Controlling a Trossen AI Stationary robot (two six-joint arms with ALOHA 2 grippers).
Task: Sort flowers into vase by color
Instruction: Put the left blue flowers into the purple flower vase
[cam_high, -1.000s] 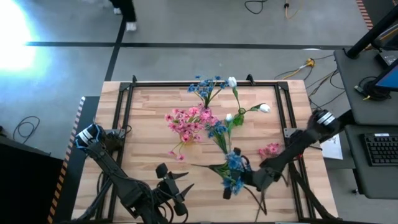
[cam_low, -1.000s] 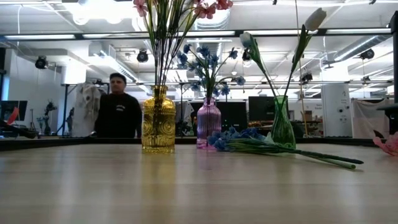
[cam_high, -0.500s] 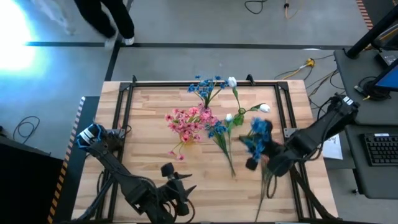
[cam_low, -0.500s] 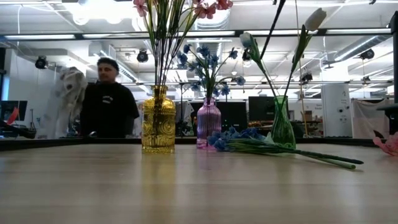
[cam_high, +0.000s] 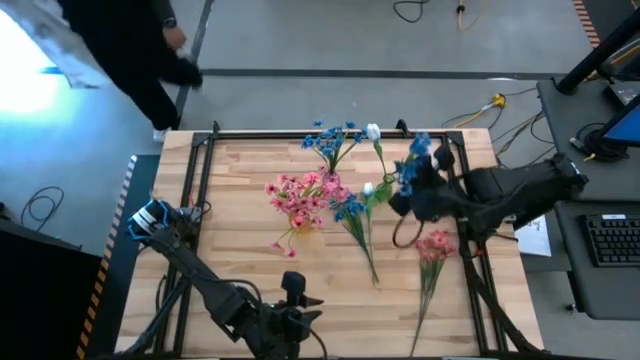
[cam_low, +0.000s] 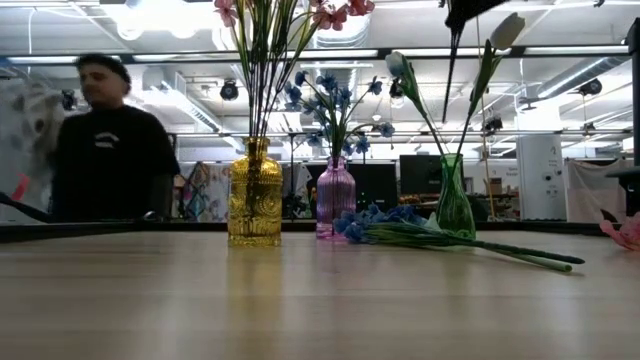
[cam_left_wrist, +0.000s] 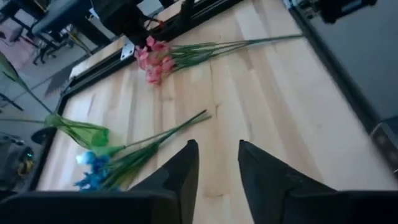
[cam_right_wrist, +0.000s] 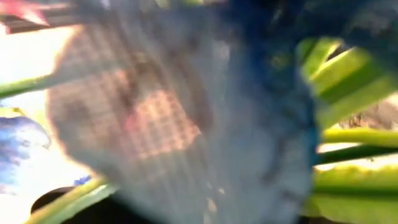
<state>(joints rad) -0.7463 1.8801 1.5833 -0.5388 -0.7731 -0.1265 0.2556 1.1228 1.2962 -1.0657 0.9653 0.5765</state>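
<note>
Three vases (cam_low: 335, 200) stand along the table's (cam_high: 240, 260) far side. I see the right gripper (cam_high: 415, 195) clamped on a blue spray (cam_high: 412, 160), held above the table near the green vase (cam_low: 455, 200). One blue spray (cam_high: 352, 222) and one pink spray (cam_high: 433, 250) lie on the wood. The left gripper (cam_left_wrist: 214, 165) hovers at the near edge, fingers narrowly parted, holding nothing.

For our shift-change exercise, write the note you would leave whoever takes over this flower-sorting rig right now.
Right gripper: shut on a blue spray, lifted near the table's far right.
Left gripper: empty, fingers slightly apart, at the near edge.
Done: pink flowers in the yellow vase, blue in the purple vase, white buds in the green vase.
Left: the held spray, a blue spray on the table, a pink spray.
</note>
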